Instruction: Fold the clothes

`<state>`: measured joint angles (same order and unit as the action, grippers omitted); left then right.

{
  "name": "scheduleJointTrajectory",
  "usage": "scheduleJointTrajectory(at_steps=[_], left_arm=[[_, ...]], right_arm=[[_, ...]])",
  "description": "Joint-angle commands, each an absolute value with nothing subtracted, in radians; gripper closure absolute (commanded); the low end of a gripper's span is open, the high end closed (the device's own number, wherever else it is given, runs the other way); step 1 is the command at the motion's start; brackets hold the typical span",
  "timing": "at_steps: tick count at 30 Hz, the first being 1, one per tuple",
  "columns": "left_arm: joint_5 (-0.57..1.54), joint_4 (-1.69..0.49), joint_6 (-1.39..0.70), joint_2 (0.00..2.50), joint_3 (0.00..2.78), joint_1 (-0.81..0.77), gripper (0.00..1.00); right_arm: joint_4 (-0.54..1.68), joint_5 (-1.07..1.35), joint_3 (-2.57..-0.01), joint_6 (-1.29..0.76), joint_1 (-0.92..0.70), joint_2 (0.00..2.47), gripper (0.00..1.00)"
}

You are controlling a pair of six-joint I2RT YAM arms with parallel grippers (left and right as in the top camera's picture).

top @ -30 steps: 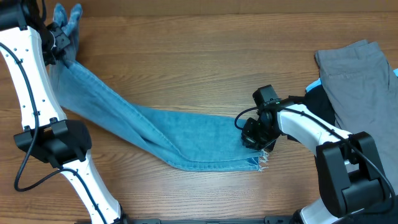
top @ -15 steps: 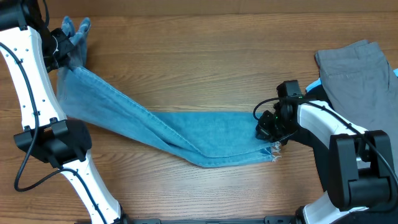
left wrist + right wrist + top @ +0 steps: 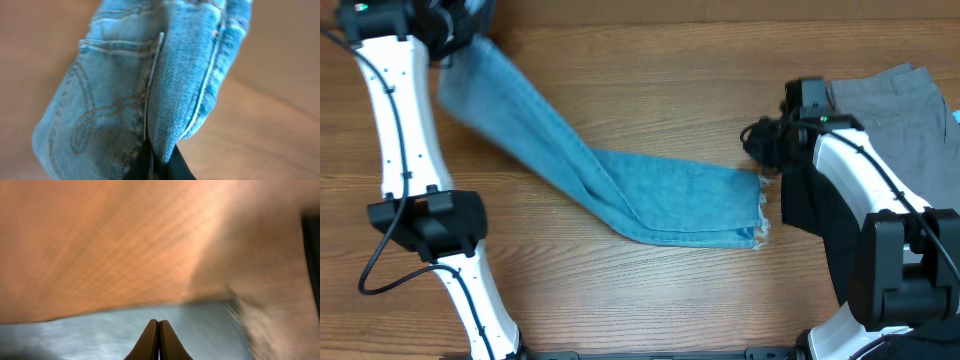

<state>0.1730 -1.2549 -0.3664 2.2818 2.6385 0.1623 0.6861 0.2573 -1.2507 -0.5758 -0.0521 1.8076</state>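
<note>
Barely begun: jeans stretched out, no fold yet

My left gripper (image 3: 157,167) is clamped on the waist of the jeans (image 3: 660,195), pocket side toward its camera, lifting that end off the table (image 3: 650,80). From it the legs run, one laid on the other, toward my right gripper (image 3: 159,327). Its fingers are pressed together on nothing I can see, with the frayed hem just beside them. I judge every crosswise fold is left to do. A grey garment (image 3: 895,115) lies behind my right hand and a black garment (image 3: 798,205) beneath that arm, crowding it.

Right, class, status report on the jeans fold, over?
Left fingers shut on jeans waist, lifted. Right fingers shut near the hem. Grey garment lies far right.
</note>
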Motion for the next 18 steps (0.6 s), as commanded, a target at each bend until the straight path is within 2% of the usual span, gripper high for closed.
scheduleJointTrajectory(at_steps=[1, 7, 13, 18], left_arm=[[0.207, -1.155, -0.401, 2.289, 2.652, 0.112, 0.96], [0.175, -1.153, -0.427, 2.293, 2.652, 0.108, 0.96], [0.166, -1.286, -0.409, 2.292, 2.652, 0.205, 0.96], [0.249, -1.378, -0.343, 2.293, 2.652, 0.286, 0.96]], right_arm=[[0.700, 0.244, -1.334, -0.575, -0.050, 1.803, 0.96], [0.781, 0.249, -1.350, -0.540, -0.050, 1.803, 0.96], [0.920, 0.333, -1.344, -0.466, -0.071, 1.803, 0.96], [0.888, 0.308, -1.269, -0.456, -0.137, 1.811, 0.96]])
